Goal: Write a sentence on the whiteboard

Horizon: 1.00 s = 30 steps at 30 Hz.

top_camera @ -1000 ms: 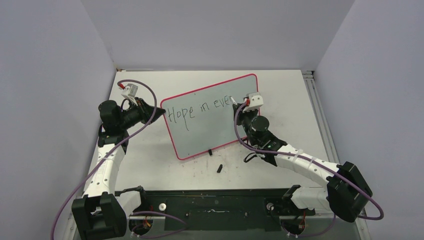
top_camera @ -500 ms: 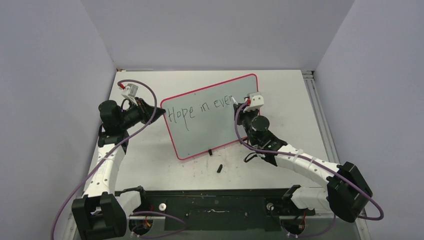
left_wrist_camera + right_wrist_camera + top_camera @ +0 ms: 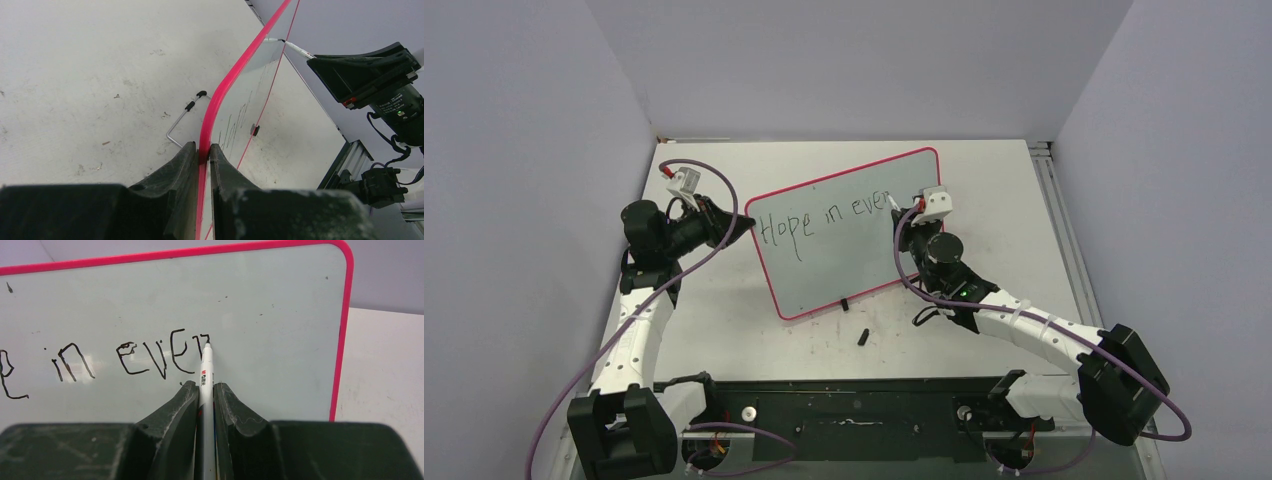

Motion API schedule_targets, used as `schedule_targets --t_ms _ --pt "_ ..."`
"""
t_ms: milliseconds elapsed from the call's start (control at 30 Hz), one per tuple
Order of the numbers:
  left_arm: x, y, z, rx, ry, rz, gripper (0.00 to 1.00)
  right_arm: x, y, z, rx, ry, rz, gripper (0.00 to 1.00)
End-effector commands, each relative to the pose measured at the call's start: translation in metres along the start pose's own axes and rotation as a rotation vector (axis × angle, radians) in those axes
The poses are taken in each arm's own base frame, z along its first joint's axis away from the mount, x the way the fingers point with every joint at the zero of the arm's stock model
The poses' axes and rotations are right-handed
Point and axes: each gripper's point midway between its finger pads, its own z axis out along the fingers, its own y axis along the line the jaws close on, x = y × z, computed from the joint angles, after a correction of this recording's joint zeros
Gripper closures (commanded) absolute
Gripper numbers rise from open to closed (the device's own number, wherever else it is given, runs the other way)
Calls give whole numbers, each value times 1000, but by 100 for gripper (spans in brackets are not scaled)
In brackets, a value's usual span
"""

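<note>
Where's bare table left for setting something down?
Free: the table strip between the whiteboard and back wall, and right of the board toward the rail. Crowded: in front of the board, where the right arm and a small black piece lie.

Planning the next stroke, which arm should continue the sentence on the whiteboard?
Right. The right claw holds the pen, tip at the unfinished sentence; the left claw is clamped on the whiteboard rim.

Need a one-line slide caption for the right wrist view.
Right gripper shut on a white pen, its tip against the whiteboard at the end of the unfinished sentence.
</note>
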Motion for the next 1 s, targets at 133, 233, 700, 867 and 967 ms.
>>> schedule_targets --t_ms 133,233,700,867,967 --pt "-3 -10 0 24 12 17 97 -6 4 -4 -37 -20 17 95" --pt "-3 -10 0 24 12 17 97 -3 4 -4 -40 -12 17 95" --pt "-3 -10 1 26 13 16 97 6 2 -8 -36 11 11 95" --pt "-3 -10 1 25 13 14 97 -4 -1 -13 -30 -13 23 95" --pt "-3 -9 0 22 12 13 97 -14 -4 -17 -19 -40 34 95"
